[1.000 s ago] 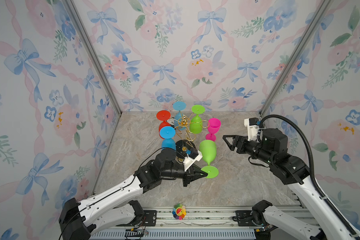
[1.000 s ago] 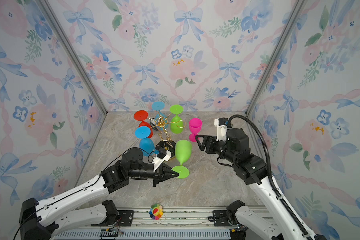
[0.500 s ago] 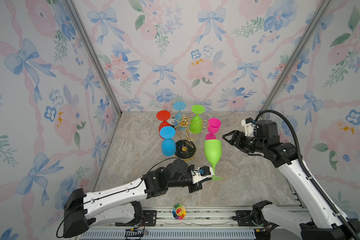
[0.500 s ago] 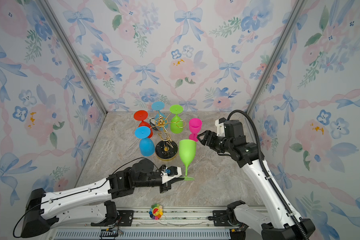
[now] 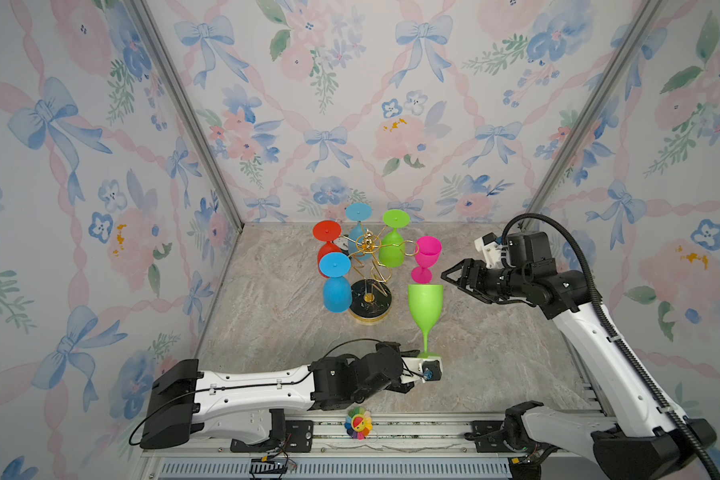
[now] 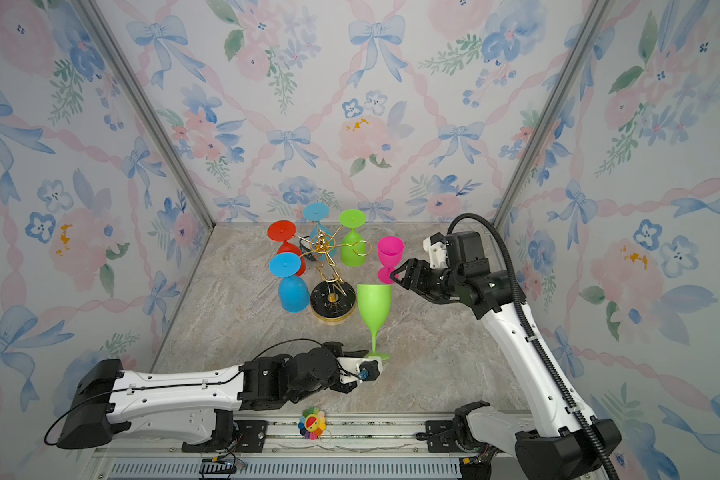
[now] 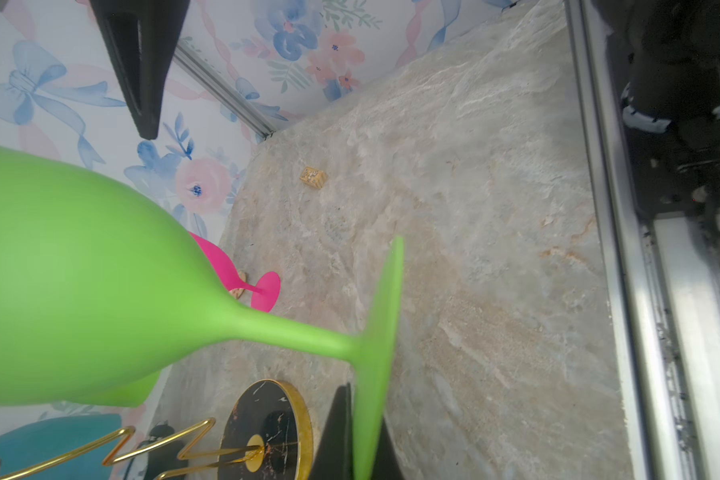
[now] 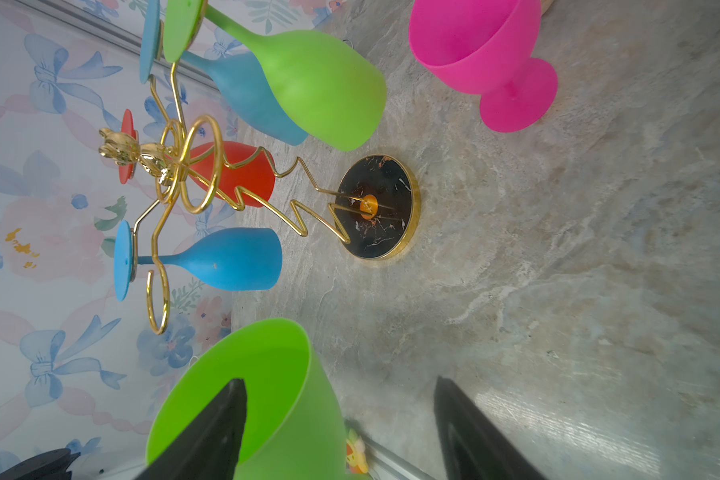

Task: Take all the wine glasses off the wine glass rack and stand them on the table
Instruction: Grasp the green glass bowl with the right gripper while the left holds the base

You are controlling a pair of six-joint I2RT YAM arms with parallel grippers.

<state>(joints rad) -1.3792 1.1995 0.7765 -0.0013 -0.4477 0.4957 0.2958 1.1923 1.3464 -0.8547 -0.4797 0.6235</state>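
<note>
Left gripper (image 5: 425,363), clamped on the foot of the lime-green plastic wine glass (image 5: 425,305), has pulled it upright and clear of the gold wire wine glass rack (image 5: 370,305) (four glasses still hang there). Right gripper (image 5: 447,277) has moved up to the bowl rim with jaws wide and empty, so removal looks done.

The rack (image 5: 370,305) stands on the table (image 5: 267,324), far of centre. Four hanging glasses (image 5: 336,291) are upside down on its arms, at its left and far sides. A goblet (image 5: 427,255) stands upright just right of the rack. The wine glass (image 5: 425,305) is upright, near and right of the rack's base, its foot in the left gripper (image 5: 424,360). The right gripper (image 5: 449,277) is just right of its rim.
</note>
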